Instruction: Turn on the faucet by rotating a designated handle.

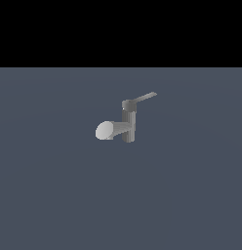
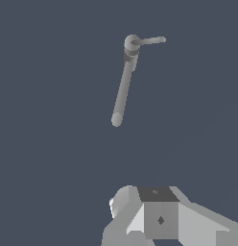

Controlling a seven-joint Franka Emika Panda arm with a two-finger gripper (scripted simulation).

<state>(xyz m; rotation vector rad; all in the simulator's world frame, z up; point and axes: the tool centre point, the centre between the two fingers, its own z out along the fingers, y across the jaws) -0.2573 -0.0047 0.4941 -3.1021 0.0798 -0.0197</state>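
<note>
The faucet (image 1: 128,124) stands as a small grey upright post in the middle of the exterior view. Its thick rounded spout (image 1: 105,130) points toward the exterior view's left. The handle (image 1: 145,96), a thin flat lever, runs from the dark round cap toward the exterior view's right. The wrist view shows the faucet (image 2: 124,84) as a long grey bar, with the thin handle (image 2: 150,41) branching off its cap. Grey blocks of my gripper (image 2: 157,211) show only in the wrist view, well apart from the faucet. Its fingertips are not distinct. No arm appears in the exterior view.
A flat dark blue-grey floor (image 1: 54,195) surrounds the faucet. A black band fills the top of the exterior view.
</note>
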